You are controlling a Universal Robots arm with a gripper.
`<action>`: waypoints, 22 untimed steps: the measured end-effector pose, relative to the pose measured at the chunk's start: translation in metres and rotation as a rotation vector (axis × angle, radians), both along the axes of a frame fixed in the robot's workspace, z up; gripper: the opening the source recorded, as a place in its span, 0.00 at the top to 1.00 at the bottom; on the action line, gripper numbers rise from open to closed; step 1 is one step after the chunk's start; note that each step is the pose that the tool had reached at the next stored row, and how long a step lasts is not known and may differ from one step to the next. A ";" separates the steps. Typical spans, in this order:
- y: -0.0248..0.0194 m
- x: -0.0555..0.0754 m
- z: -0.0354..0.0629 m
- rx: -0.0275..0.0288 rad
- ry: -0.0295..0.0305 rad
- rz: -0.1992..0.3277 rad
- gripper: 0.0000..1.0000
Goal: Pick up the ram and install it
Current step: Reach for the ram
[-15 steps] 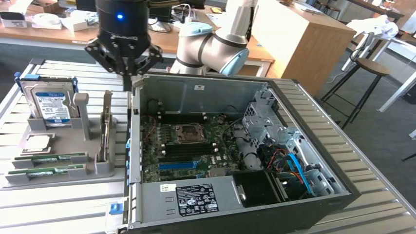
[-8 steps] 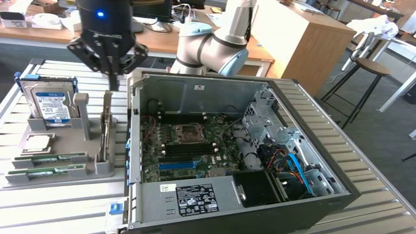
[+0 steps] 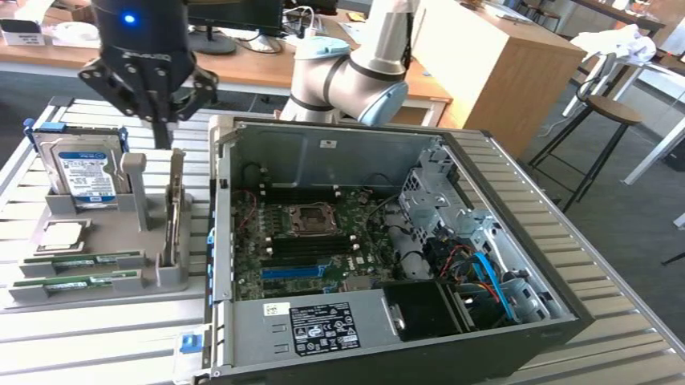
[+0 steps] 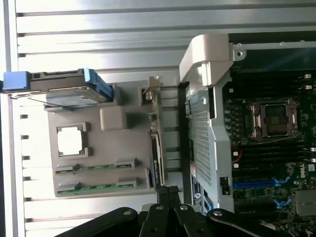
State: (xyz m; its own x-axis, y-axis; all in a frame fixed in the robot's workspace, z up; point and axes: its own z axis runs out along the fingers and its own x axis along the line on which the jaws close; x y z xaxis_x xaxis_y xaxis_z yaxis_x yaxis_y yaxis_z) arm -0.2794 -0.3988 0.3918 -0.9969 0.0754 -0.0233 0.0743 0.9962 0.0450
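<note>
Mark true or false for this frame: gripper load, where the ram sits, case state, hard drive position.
1. The gripper holds a ram stick. False: it is shut on nothing, above the grey tray.
2. One ram stick and a second ram stick lie side by side in the tray. True.
3. The computer case is open, with the motherboard exposed. True.
4. The hard drive sits inside the case. False: it stands upright in the tray, outside the case.
</note>
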 end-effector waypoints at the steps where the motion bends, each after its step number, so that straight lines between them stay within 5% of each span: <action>1: 0.0000 -0.003 -0.0001 0.0000 0.0000 0.000 0.90; 22: 0.0000 -0.069 -0.0009 0.0000 0.0000 0.000 0.90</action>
